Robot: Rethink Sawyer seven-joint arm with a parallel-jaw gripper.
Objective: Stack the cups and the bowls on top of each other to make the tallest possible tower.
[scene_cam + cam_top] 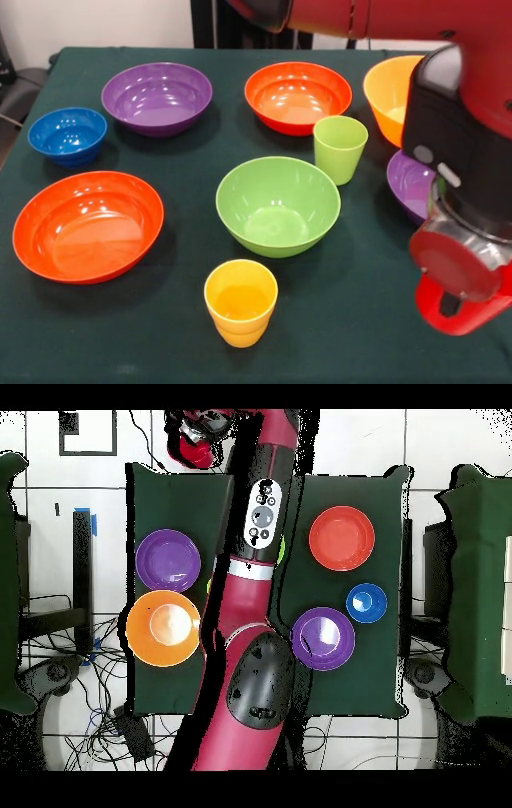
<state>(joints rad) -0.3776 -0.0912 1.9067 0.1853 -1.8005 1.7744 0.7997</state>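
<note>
All pieces but the red cup stand apart on the dark green table (160, 336); no tower stands. In the front view a yellow cup (240, 302) is nearest, with a light green bowl (278, 204) and a light green cup (340, 148) behind it. A red-orange bowl (88, 226) and the small blue bowl (67, 134) are at the left. A purple bowl (157, 98) and a second red-orange bowl (298, 96) stand at the back. The large orange bowl (392, 84) and second purple bowl (406, 186) are partly behind the arm (460, 200). The red cup is in my gripper. My gripper (200, 434) shows overhead past the table's edge.
In the overhead view the arm (255, 584) lies along the table's middle and hides the green bowl and the cups on the table. The purple bowl (168, 559) and orange bowl (163, 627) are on one side, the red-orange (341, 538), blue (366, 602) and purple (323, 638) bowls on the other.
</note>
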